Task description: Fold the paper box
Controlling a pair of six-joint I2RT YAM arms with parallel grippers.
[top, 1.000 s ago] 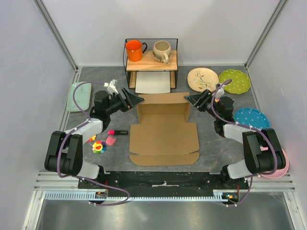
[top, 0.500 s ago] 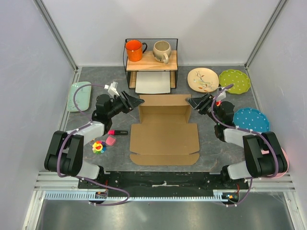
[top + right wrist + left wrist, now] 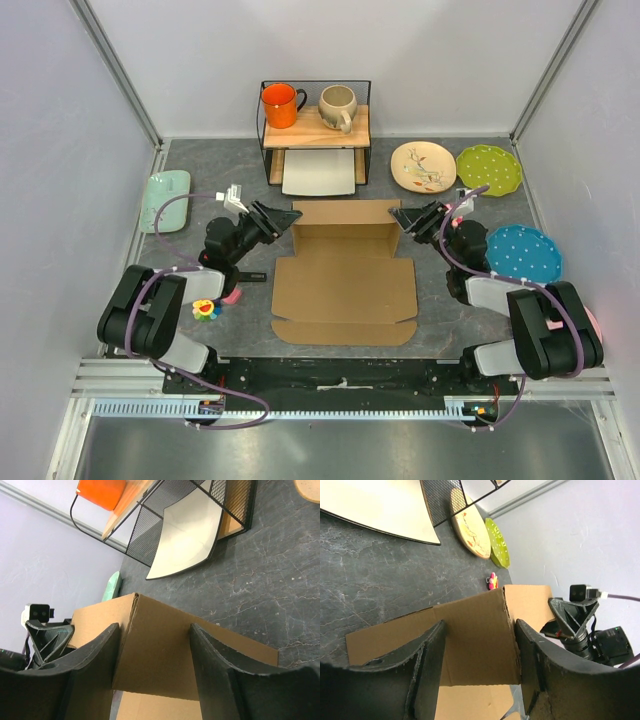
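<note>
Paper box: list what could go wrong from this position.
1. The left gripper and right gripper straddle opposite ends of the raised rear section of the paper box; uneven squeezing could skew or crease it.
2. The front panel lies flat and unheld, so the box may slide back toward the white tray.
3. The left arm passes close to the flower toy and could knock it.

paper box (image 3: pixel 343 288): plain brown cardboard, half-formed, sits mid-desk (image 3: pixel 250 335). Far end stands up as a shallow open-front section, back and side walls raised. Near panel and its front flap lie flat, unfolded.
</note>
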